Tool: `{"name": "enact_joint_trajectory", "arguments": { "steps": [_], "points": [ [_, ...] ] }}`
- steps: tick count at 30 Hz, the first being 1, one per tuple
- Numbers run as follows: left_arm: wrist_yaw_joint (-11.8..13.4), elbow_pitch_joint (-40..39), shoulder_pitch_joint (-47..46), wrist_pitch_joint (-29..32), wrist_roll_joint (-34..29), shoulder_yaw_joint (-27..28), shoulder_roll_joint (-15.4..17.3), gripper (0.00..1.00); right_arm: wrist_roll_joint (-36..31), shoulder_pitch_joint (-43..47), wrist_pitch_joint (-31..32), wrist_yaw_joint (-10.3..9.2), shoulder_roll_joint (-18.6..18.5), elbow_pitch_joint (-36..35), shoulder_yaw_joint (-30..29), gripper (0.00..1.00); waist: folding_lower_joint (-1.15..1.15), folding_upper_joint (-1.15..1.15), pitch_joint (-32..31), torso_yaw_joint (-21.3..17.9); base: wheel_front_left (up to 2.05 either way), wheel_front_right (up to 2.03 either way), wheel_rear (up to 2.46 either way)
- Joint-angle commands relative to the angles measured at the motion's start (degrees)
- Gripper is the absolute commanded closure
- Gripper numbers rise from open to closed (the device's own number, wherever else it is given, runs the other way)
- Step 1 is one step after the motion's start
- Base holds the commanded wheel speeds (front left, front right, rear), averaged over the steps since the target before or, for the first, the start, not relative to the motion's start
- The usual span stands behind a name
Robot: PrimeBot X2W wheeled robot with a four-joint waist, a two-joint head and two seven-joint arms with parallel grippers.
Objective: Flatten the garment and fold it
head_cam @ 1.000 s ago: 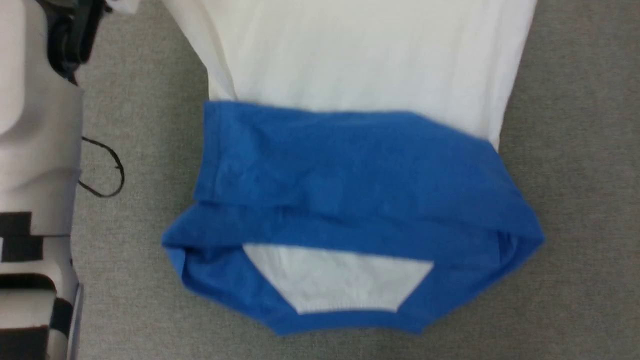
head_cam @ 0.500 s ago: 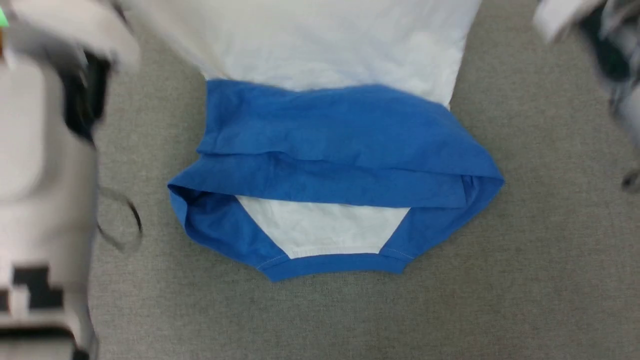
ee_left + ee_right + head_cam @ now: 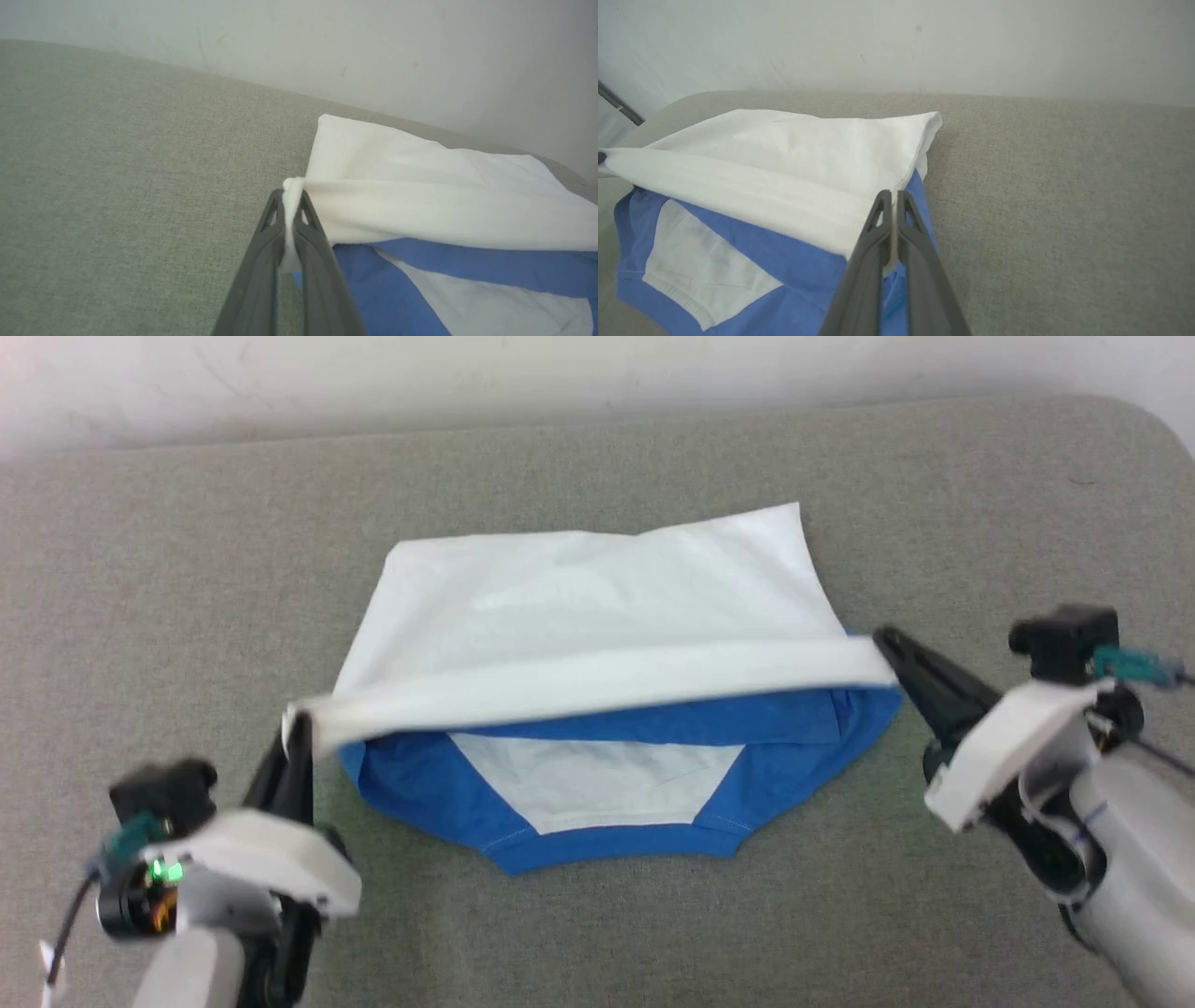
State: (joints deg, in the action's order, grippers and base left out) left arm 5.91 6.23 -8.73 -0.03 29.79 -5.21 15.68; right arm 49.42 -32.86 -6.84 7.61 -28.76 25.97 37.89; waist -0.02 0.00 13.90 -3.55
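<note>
garment [image 3: 579, 607] hem taut, corners pinched between jaws

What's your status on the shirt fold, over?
Left gripper, right gripper: jaws shut on shirt hem. Hem lifted over blue sleeves, fold half done. Nothing in the way.

Thin, soft shirt [image 3: 579, 607] of matt white and blue cloth, hems stitched, on a table top [image 3: 187, 569] covered in coarse grey woven fabric. The right gripper [image 3: 893, 195] has fingers [image 3: 864, 266] of dark matt plastic; its casing [image 3: 999, 737] is smooth white plastic.
</note>
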Motion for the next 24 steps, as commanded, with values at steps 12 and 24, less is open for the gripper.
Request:
{"name": "enact_joint_trajectory", "arguments": {
  "steps": [12,24],
  "points": [
    [1.17,-1.69,10.52,3.62,3.18,-1.75,-2.05,0.0,-1.58,16.47,1.58,-0.12,3.95,-2.45,-10.12,0.09,0.02,0.0,-2.39,0.02,0.0,0.0,0.0],
    [1.38,-4.24,10.83,-7.99,0.78,0.61,-2.25,0.0,-8.3,28.4,3.13,-0.12,8.18,-12.61,-23.21,0.0,0.02,0.0,-3.2,0.95,0.0,0.0,0.0]
  ]
}}
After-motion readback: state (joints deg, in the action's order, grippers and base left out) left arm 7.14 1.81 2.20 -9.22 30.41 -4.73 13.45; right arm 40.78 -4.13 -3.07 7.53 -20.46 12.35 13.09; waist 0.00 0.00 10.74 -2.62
